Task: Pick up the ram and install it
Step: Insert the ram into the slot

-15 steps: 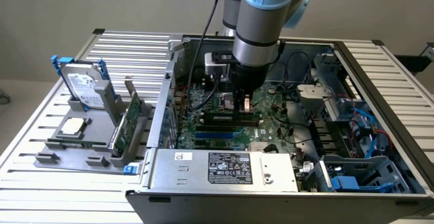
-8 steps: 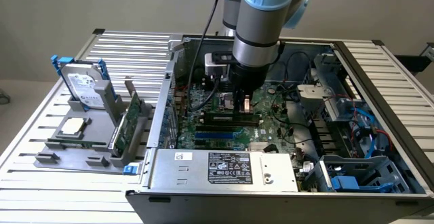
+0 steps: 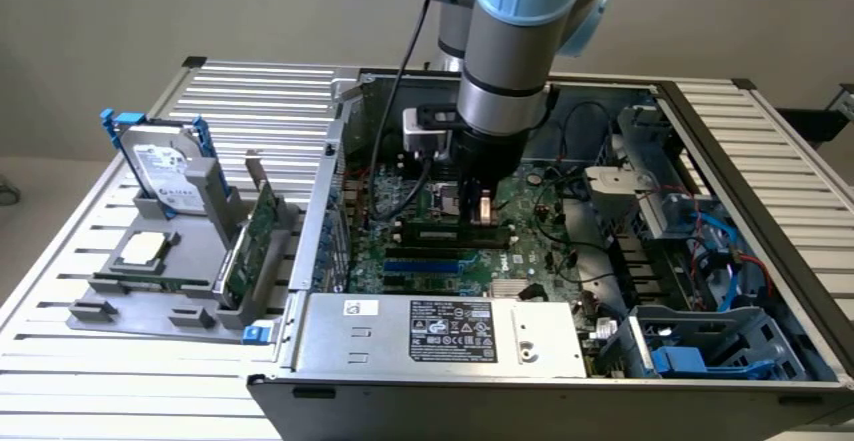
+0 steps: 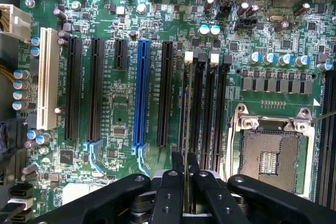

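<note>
My gripper (image 4: 185,163) pinches the ram (image 4: 186,124) tight. The ram stands in a black memory slot (image 4: 218,108) on the motherboard (image 4: 118,106). I think I must keep it straight along one slot, both ends by the white clips (image 4: 189,56), and press down softly and evenly.

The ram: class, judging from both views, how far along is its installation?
Done: the ram is picked up and inside the computer case. In hand: the fingers grip it edge-on, lined up along the black memory slots beside the CPU socket. Left: seating isn't confirmed; fingers not released.
</note>
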Robot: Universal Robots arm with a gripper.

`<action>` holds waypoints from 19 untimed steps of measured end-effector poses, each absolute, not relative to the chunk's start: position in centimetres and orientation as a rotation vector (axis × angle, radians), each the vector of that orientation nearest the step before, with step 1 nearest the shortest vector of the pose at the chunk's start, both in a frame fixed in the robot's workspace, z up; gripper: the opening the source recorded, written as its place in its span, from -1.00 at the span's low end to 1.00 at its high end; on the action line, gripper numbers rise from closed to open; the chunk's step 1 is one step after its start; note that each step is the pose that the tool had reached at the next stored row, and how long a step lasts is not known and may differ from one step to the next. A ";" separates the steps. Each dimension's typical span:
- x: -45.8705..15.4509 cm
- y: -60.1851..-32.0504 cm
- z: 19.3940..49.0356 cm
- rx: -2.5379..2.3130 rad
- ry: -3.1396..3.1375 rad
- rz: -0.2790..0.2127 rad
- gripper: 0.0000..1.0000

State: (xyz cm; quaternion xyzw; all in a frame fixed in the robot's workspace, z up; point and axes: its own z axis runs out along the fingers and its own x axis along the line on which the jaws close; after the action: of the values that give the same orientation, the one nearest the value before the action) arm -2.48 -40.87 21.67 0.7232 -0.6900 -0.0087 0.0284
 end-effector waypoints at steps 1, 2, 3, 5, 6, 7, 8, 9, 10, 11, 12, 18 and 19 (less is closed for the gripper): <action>-2.5 -40.9 21.6 2.232 -2.129 -0.027 -0.72; -2.5 -40.9 21.6 2.232 -2.129 -0.027 -0.72; -2.5 -40.9 21.6 2.232 -2.129 -0.026 -0.72; -2.5 -40.9 21.6 2.232 -2.129 -0.026 -0.57; -2.5 -40.9 21.6 2.232 -2.129 -0.027 -0.57; -2.5 -40.9 21.6 2.232 -2.129 -0.027 -0.44; -2.5 -40.9 21.6 2.232 -2.129 -0.027 -0.44; -2.5 -40.9 21.6 2.232 -2.129 -0.027 -0.33; -2.5 -40.9 21.7 2.232 -2.129 -0.027 -0.20; -2.5 -40.9 21.8 2.232 -2.129 -0.027 -0.20; -2.5 -40.9 22.1 2.232 -2.129 -0.028 -0.20; -2.6 -40.9 23.8 2.231 -2.128 -0.033 -0.20; -2.7 -40.9 24.0 2.231 -2.127 -0.034 -0.20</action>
State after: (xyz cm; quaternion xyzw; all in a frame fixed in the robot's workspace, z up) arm -2.66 -40.88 24.03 0.7233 -0.6898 -0.0112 0.0295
